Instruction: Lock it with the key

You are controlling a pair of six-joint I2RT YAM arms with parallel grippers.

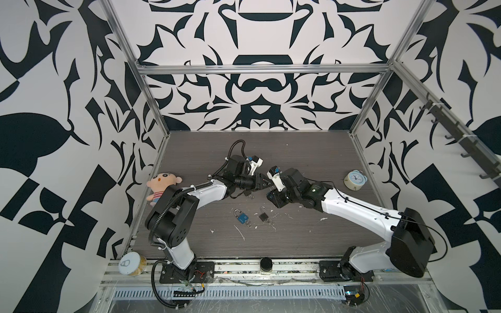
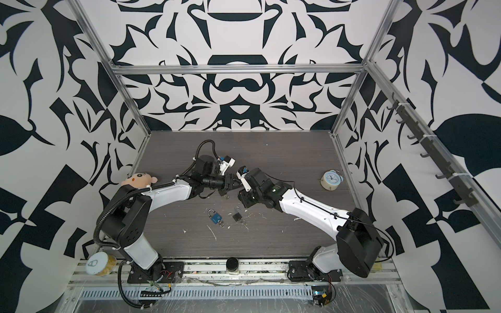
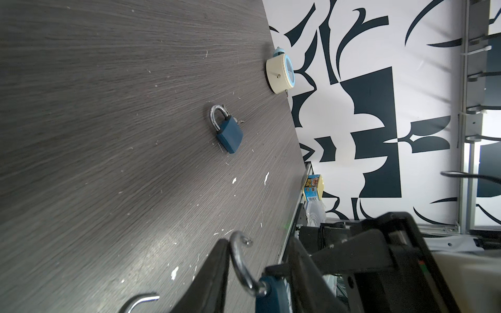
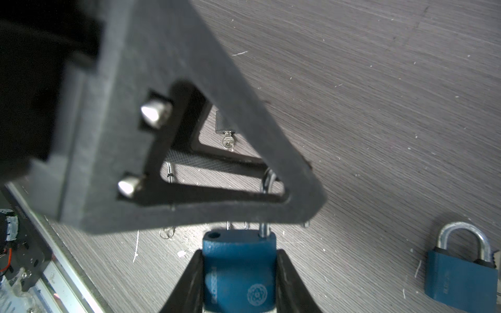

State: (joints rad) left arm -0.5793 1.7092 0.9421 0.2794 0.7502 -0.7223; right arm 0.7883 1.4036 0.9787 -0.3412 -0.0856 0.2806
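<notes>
My right tool [image 4: 238,258] is clamped on the blue body of the held padlock [image 4: 238,281]. I hold it there, over the middle of the surface [image 1: 298,151], so it cannot turn while my other arm works on it. Its loop [image 3: 238,260] is swung open and one hole [image 4: 214,234] on top is empty, so I think this lock is not shut yet.

My left tool [image 3: 259,245] has its fingers apart, one on each side of the loop. One finger [image 3: 217,271] touches it. I cannot tell if they pinch it. I think they are there to line the loop up with the hole. I cannot see this lock's key, because the bottom of the body is hidden.

Now I count. There are at least five padlocks, I think. One is held. A blue padlock [image 1: 242,217] and a black padlock [image 1: 263,216] lie side by side nearer the front. Another black one is partly hidden by my left tool. A closed blue padlock [image 3: 226,132] shows only in the wrist views. My right arm seems to cover it in both top views.

The keys are too small to count. One key [image 4: 227,141] sticks out of a black padlock, I think.

There is also one clock [image 1: 355,180], one doll [image 1: 162,184], one jar [image 1: 265,267], one can [image 1: 132,264] and a second can [image 3: 313,187].
</notes>
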